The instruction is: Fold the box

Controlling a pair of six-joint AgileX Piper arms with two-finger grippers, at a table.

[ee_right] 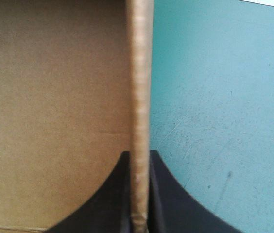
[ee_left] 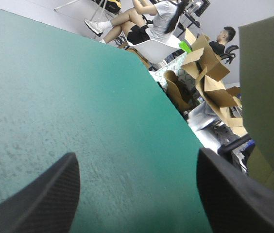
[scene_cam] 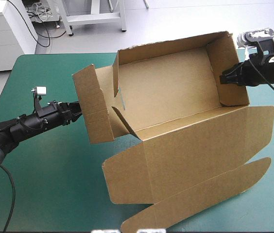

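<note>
box place: the box is held up right of the table's middle, toward the far edge, above the teal-green cover.
done: the far long wall and the right end wall stand up, so an open tray has taken shape.
lid: the lid is spread flat toward the near edge, with its long tuck flap beyond it.
left to do: the left end flap splays outward and is not tucked; a small corner tab inside looks loose. by my reckoning about half the folds are set.
right gripper: the right gripper has its fingers all but closed on the top edge of the right end wall, the board pinched between them.
left gripper: the left gripper has its fingers wide apart and holds nothing. it is just beside the outer face of the left end flap; whether it touches, i cannot tell.
edges: the tuck flap reaches the table's near edge, and the lid's far corner comes close to the right edge.
open room: bare cover on the left and near-left gives the left arm space to work. little space is left behind the box or to its right.
</note>
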